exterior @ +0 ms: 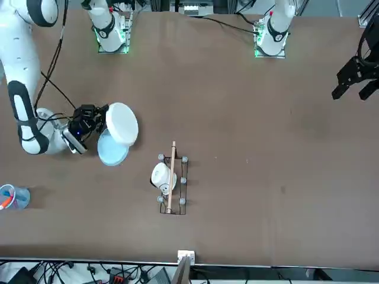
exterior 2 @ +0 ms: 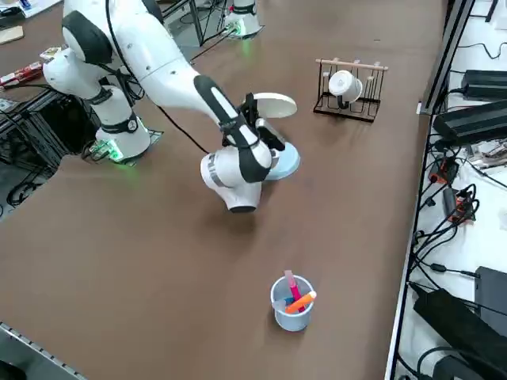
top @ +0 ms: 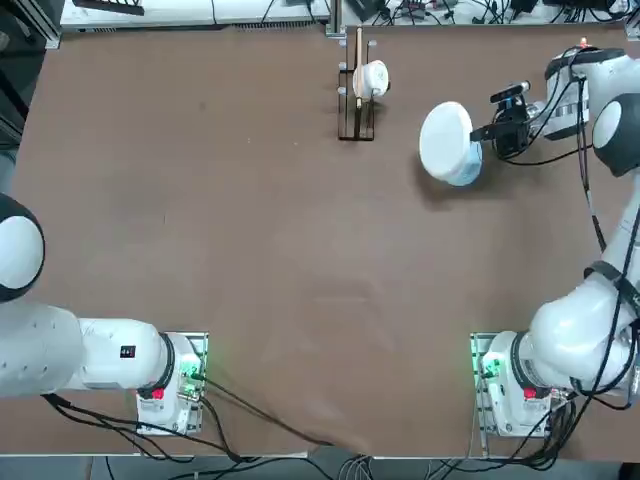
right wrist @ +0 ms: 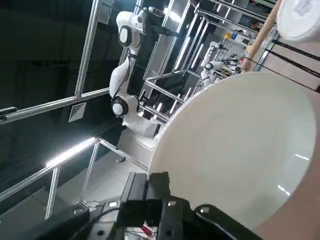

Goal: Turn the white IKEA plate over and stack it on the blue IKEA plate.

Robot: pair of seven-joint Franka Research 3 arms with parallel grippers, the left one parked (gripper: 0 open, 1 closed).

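My right gripper (top: pixel 487 131) is shut on the rim of the white IKEA plate (top: pixel 445 138), holding it lifted and tilted above the table. The white plate (exterior: pixel 122 123) hangs just over the blue IKEA plate (exterior: pixel 112 148), which lies flat on the table beneath it; only part of the blue plate (top: pixel 464 168) shows in the top view. From the right side the white plate (exterior 2: pixel 274 104) stands nearly level above the blue plate (exterior 2: pixel 286 161). The right part of the wrist view is filled by the white plate (right wrist: pixel 240 150), with one finger (right wrist: pixel 157 192) clamped on its edge.
A wooden rack (top: pixel 356 95) holding a small white cup (top: pixel 373 78) stands to the left of the plates at the table's far side. A clear blue tumbler (exterior 2: pixel 291 302) with an orange stick sits near the table's right edge.
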